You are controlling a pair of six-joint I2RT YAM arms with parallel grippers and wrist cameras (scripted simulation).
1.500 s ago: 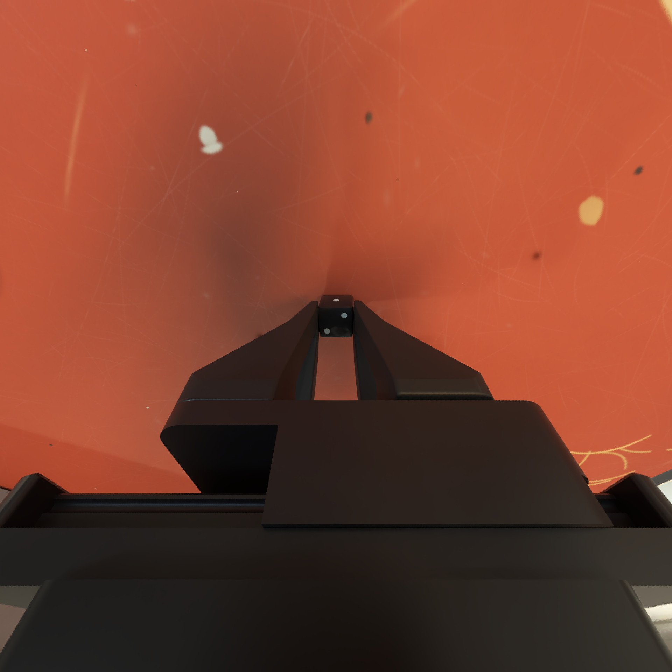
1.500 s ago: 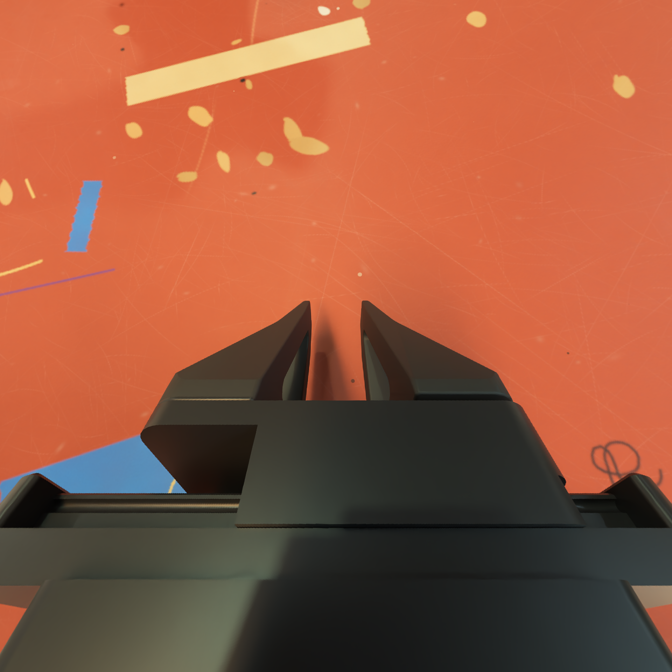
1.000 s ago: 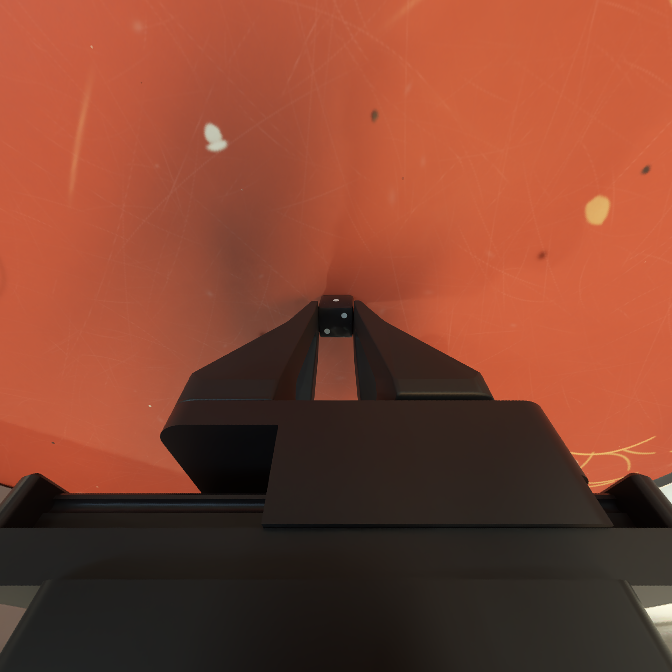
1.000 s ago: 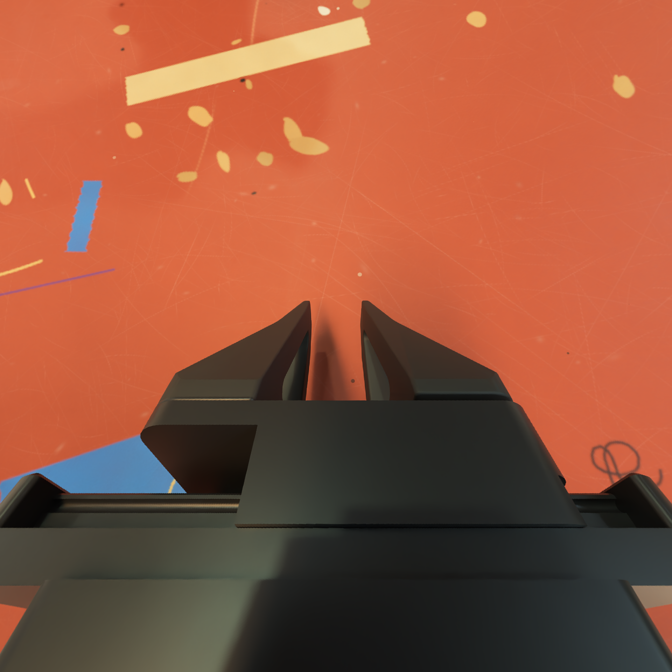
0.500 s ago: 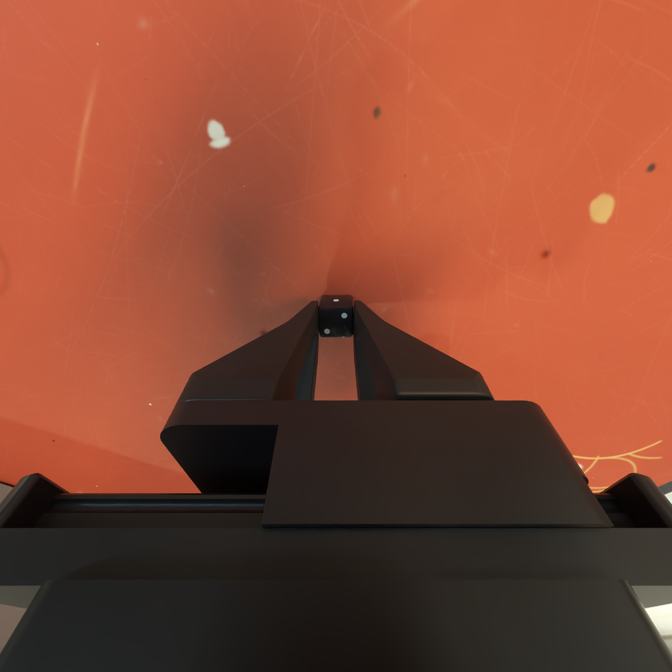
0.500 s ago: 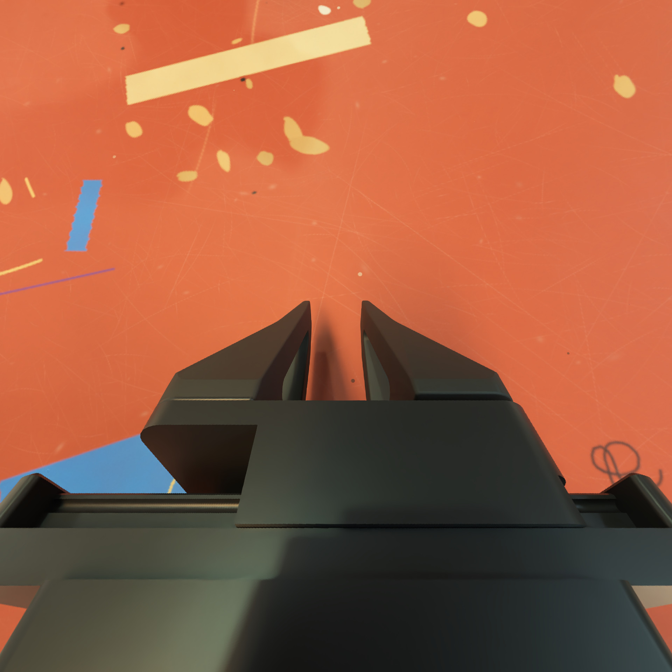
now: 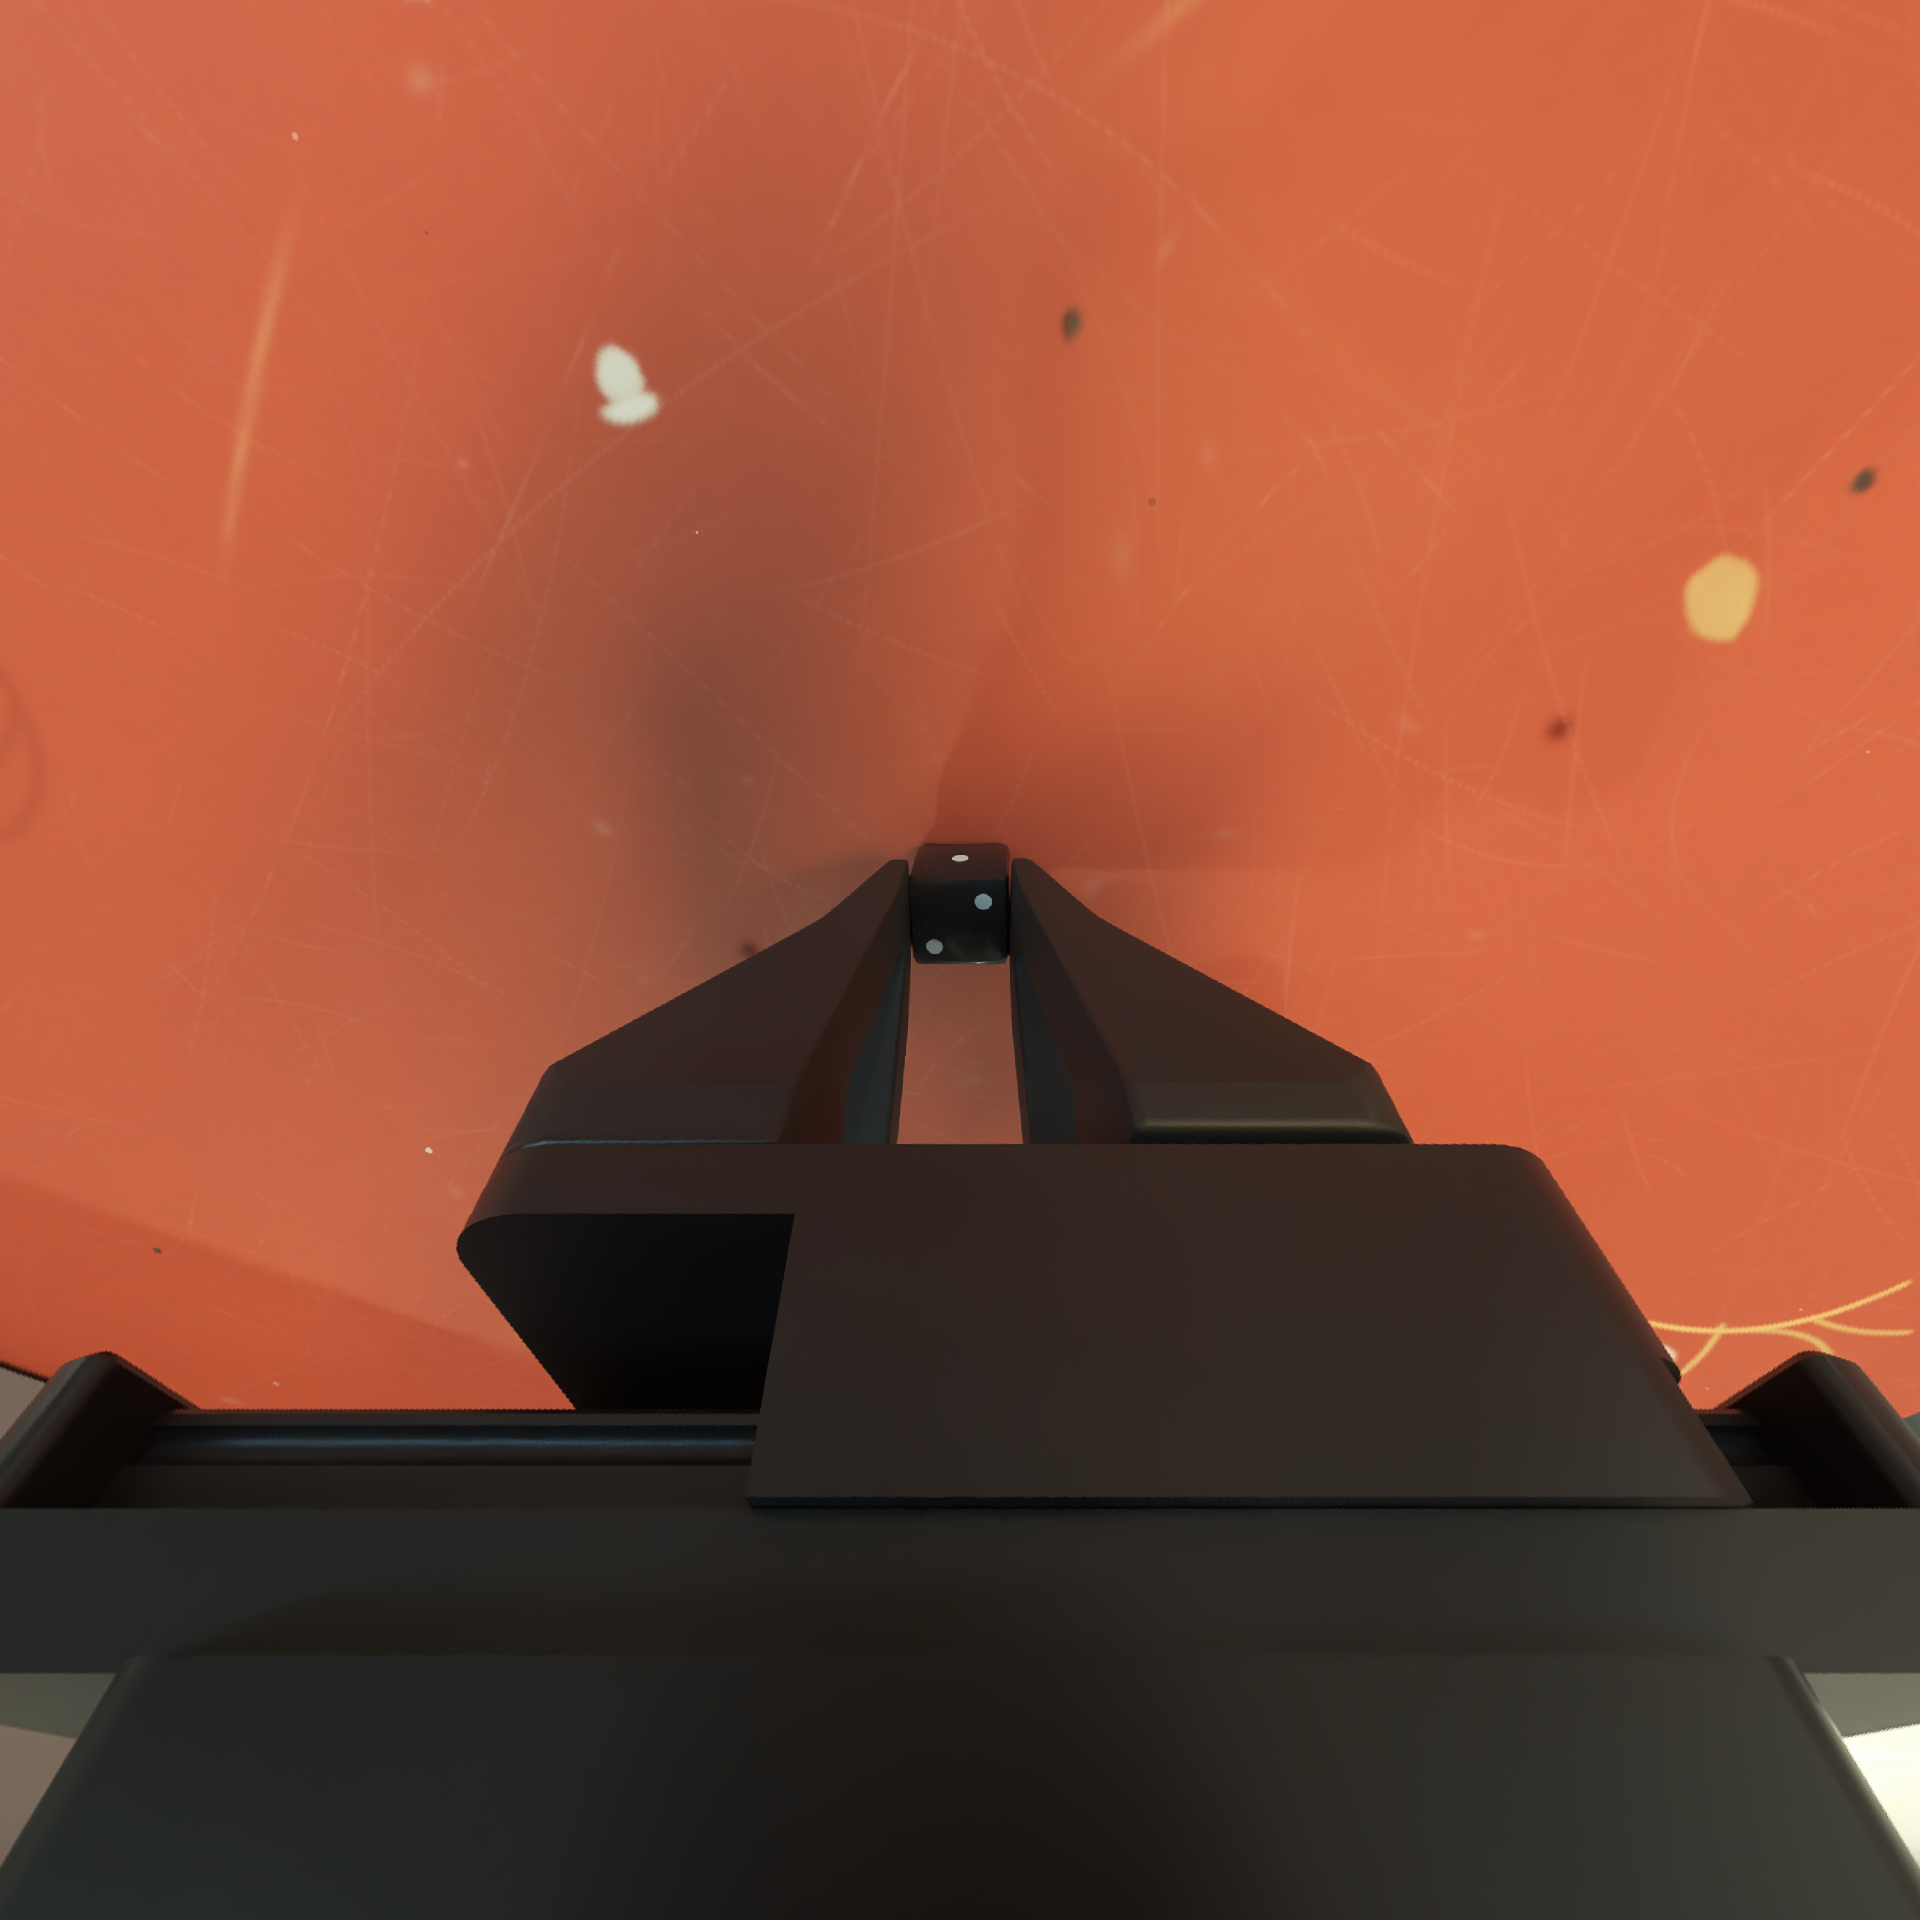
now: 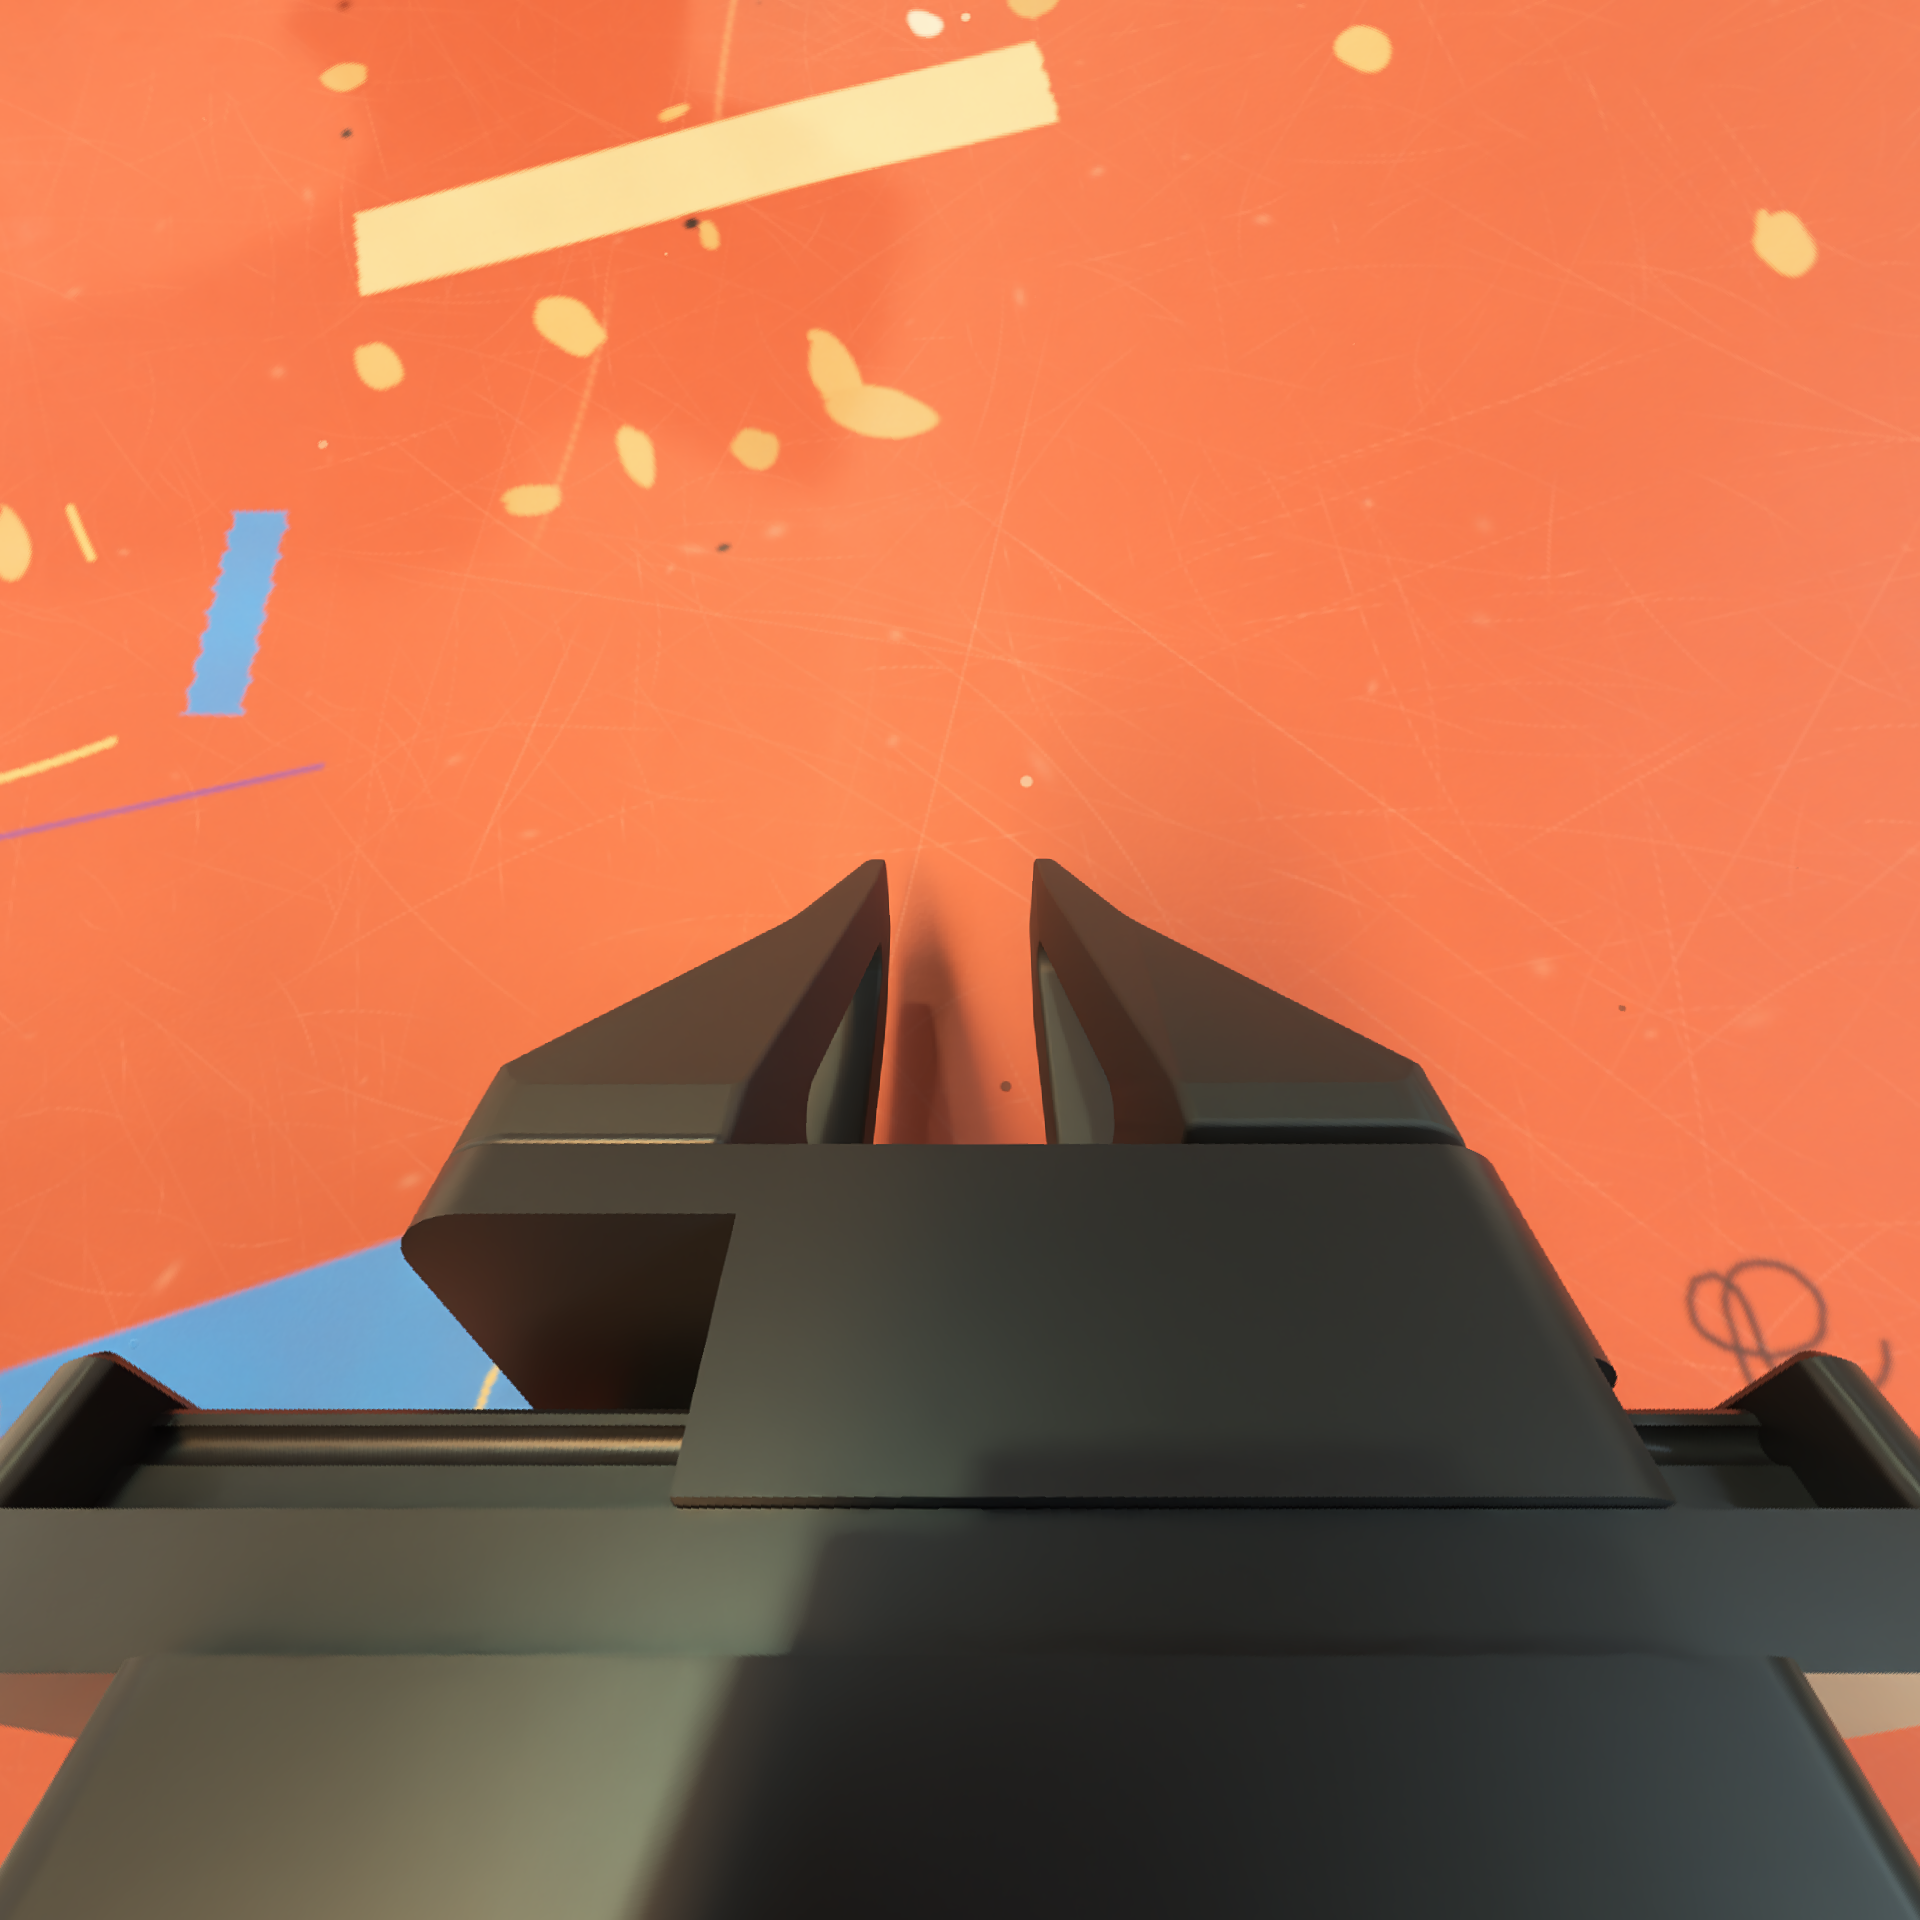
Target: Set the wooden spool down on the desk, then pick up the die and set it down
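A small black die (image 7: 959, 902) with white pips is pinched between the fingertips of my left gripper (image 7: 959, 909), which is shut on it. The die is low over the orange desk (image 7: 1351, 312), with its dark shadow right behind it; I cannot tell whether it touches the surface. My right gripper (image 8: 959, 883) is open by a narrow gap and empty, pointing down at bare orange desk (image 8: 1455, 623). The wooden spool is not in either view.
The desk is scratched and paint-flecked: a white fleck (image 7: 623, 387) and a tan spot (image 7: 1722, 596) lie near the left gripper. A cream strip (image 8: 707, 166), a small blue strip (image 8: 237, 613) and a blue patch (image 8: 312, 1340) lie near the right gripper.
The desk marks in the left wrist view have drifted slightly to the right, so my left gripper has crept left with the die. The right gripper has not moved.
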